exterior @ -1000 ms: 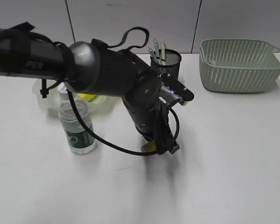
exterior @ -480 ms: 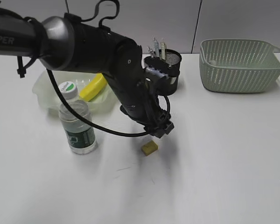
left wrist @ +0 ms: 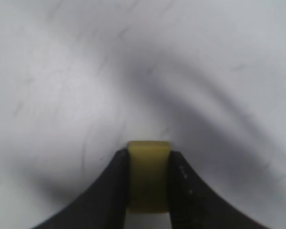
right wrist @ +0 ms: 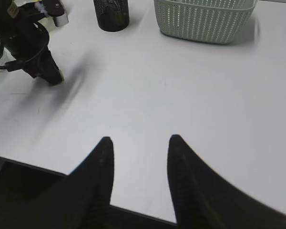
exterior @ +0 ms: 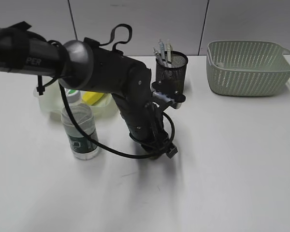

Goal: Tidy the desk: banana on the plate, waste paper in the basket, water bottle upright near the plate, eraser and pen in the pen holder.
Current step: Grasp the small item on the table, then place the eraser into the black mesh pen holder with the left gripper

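Note:
My left gripper (left wrist: 148, 153) is down at the desk (exterior: 222, 159) with its jaws pressed against both sides of the small yellow eraser (left wrist: 148, 179). In the exterior view the left gripper (exterior: 160, 147) hides the eraser. The banana (exterior: 93, 98) lies on the pale-green plate (exterior: 47, 104). In front of the plate, the water bottle (exterior: 81, 131) stands upright. Pens (exterior: 163, 50) stick out of the black mesh pen holder (exterior: 171, 68). My right gripper (right wrist: 139, 141) hangs open and empty over the near desk edge. The waste paper is out of view.
The sage-green basket (exterior: 249, 67) stands at the back right, and its wall shows in the right wrist view as the basket (right wrist: 205, 19). The left arm (exterior: 101, 72) crosses in front of the plate. A black cable (exterior: 111, 150) loops beside the bottle.
The left gripper rose and opened, leaving the eraser on the desk half a second ago. It has come back down and its jaws now press the eraser. The right gripper has not moved.

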